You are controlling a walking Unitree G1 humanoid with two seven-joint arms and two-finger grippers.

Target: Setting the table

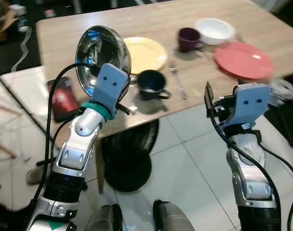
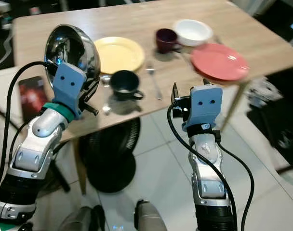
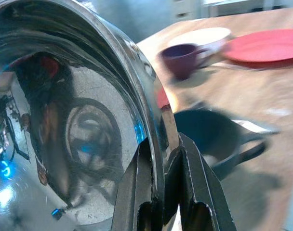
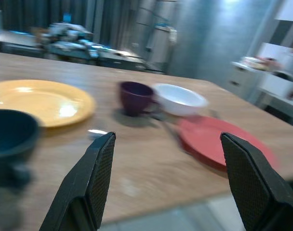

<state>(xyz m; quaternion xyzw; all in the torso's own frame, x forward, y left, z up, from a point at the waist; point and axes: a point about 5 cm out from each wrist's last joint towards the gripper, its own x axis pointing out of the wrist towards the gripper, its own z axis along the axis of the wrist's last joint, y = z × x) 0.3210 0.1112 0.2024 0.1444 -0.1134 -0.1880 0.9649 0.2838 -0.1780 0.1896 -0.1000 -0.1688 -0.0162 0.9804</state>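
Note:
A shiny steel bowl (image 1: pixel 102 53) is held up on edge above the table's near left corner. My left gripper (image 3: pixel 163 192) is shut on the steel bowl's rim. On the wooden table (image 1: pixel 151 24) lie a yellow plate (image 1: pixel 145 54), a dark blue cup (image 1: pixel 152 84), a fork (image 1: pixel 177 79), a purple cup (image 1: pixel 189 38), a white bowl (image 1: pixel 214 30) and a red plate (image 1: pixel 243 59). My right gripper (image 4: pixel 168 168) is open, level with the table's near edge, in front of the red plate (image 4: pixel 219 139).
A black and red phone (image 1: pixel 63 98) lies at the table's left near edge. A round black pedestal (image 1: pixel 127 163) stands under the table on white tiles. Light-brown wooden chair legs stand at the left.

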